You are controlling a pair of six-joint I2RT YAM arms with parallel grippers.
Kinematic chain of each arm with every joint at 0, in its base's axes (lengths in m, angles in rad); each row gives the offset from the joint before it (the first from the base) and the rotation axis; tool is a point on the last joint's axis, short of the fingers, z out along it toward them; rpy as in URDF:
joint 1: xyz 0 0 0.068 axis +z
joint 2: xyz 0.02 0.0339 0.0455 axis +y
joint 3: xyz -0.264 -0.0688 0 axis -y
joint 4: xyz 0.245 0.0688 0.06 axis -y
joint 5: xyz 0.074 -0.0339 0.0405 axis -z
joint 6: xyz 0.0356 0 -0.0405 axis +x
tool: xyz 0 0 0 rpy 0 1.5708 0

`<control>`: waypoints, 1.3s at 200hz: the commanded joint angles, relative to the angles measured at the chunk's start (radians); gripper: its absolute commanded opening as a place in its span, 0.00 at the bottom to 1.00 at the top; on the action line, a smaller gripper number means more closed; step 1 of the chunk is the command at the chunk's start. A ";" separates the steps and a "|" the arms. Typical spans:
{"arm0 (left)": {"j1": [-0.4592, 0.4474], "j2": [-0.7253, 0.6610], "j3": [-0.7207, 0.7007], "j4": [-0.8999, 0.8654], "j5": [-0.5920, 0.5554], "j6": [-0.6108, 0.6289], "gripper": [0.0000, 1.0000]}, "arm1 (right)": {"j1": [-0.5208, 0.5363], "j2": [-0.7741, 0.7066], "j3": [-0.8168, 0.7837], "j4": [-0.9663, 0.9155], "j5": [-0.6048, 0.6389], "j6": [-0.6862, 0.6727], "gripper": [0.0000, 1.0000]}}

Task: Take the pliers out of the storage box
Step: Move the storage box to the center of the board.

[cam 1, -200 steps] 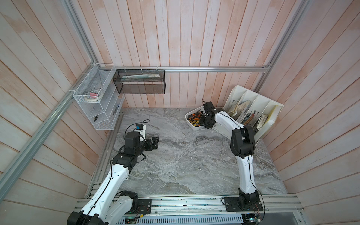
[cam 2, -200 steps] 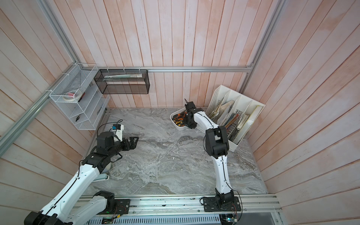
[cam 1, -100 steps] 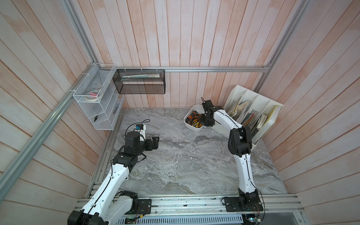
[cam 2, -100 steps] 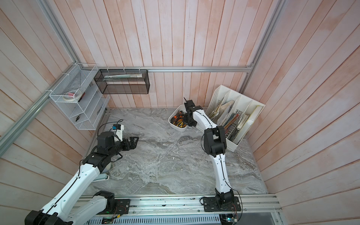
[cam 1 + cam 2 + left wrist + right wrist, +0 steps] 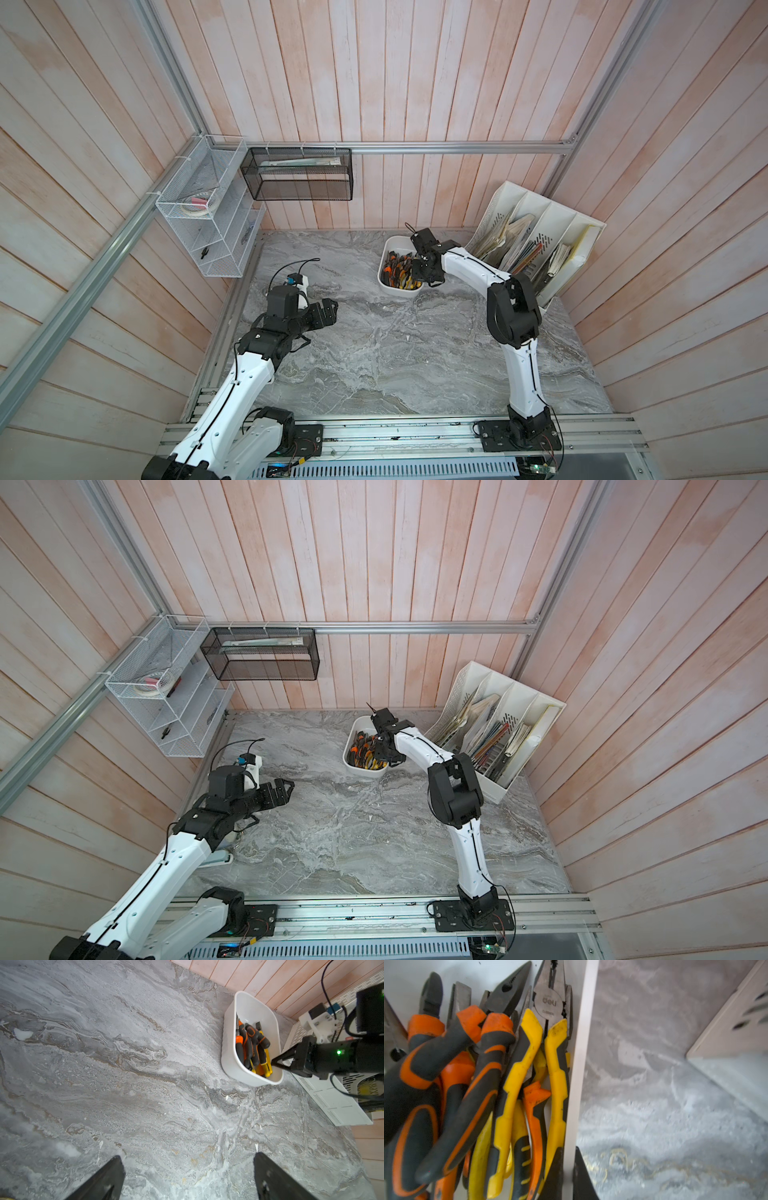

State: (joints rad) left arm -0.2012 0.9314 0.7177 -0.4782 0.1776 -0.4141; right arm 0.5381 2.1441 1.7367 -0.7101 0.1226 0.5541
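Right wrist view: the right gripper is clamped on the side wall of the white box, one finger inside, one outside. A sec ago it wasn't fully shut. The pliers, orange & yellow handled, all lie heaped in the box. In a top view the box sits near the counter's back edge, about midway along, slightly fwd of where it was. Prob. repositioning; no pliers out yet. Meanwhile the left gripper hangs apart, empty.
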 commanded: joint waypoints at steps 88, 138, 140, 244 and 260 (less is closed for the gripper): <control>-0.005 -0.093 -0.009 -0.184 0.098 -0.203 1.00 | 0.359 -0.394 -0.537 0.112 -0.194 0.170 0.00; -0.007 -0.137 0.018 -0.260 0.090 -0.224 1.00 | 0.478 -0.416 -0.514 0.091 -0.184 0.287 0.11; -0.007 -0.138 0.021 -0.263 0.089 -0.223 1.00 | 0.483 -0.420 -0.511 0.087 -0.182 0.289 0.13; -0.007 -0.015 0.106 -0.326 0.034 -0.048 1.00 | 0.483 -0.450 -0.228 -0.060 -0.184 0.241 0.41; -0.007 -0.025 0.085 -0.320 0.036 -0.051 1.00 | 0.472 -0.391 -0.178 -0.086 -0.193 0.217 0.40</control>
State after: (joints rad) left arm -0.2043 0.9173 0.8173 -0.7925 0.2276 -0.5056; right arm 1.0313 1.6569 1.5074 -0.7166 -0.0460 0.8173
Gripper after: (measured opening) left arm 0.998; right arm 0.403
